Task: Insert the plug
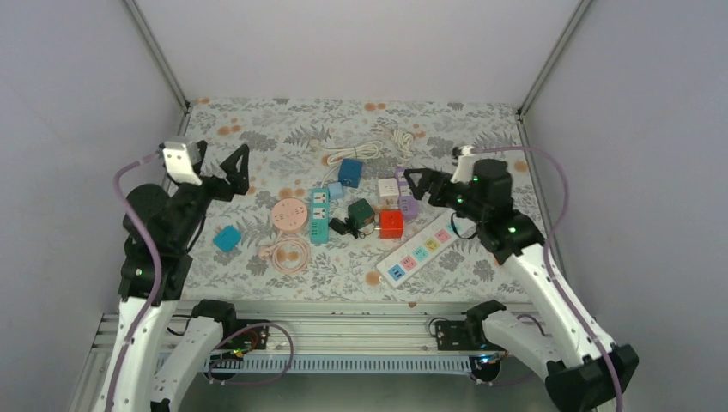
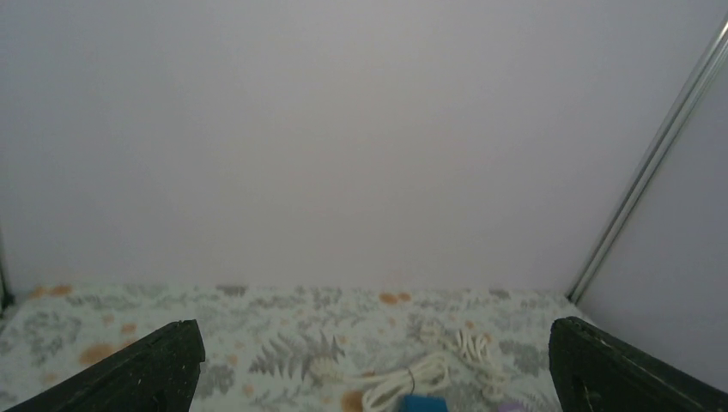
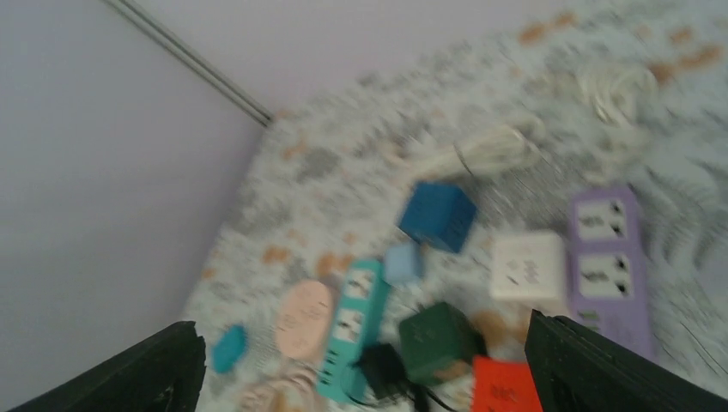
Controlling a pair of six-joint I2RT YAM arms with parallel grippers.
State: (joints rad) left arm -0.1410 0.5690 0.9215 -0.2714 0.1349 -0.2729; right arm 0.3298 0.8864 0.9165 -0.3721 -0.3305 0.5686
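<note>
Both sets of jaws are spread wide with nothing in them. The right gripper [image 1: 413,186] hangs over the clutter. In its wrist view we see the black plug [image 3: 382,367] lying low between its two fingers [image 3: 146,371], just beside the dark green cube [image 3: 438,342] and the teal power strip [image 3: 352,322]. It's pretty boxed in: the red cube [image 3: 506,386] sits toward the right finger and the pink round socket [image 3: 305,319] toward the left one. Further ahead of the jaws are the white cube [image 3: 528,268], purple strip [image 3: 605,266] and blue cube [image 3: 438,215]. That view is blurry, so we can't make out the prongs. The left gripper [image 1: 245,170] sits well off to the side of the pile, with a white cable [image 2: 412,378] ahead between its jaws. The white strip with coloured sockets [image 1: 419,253] lies back behind the right jaws, near that arm.
</note>
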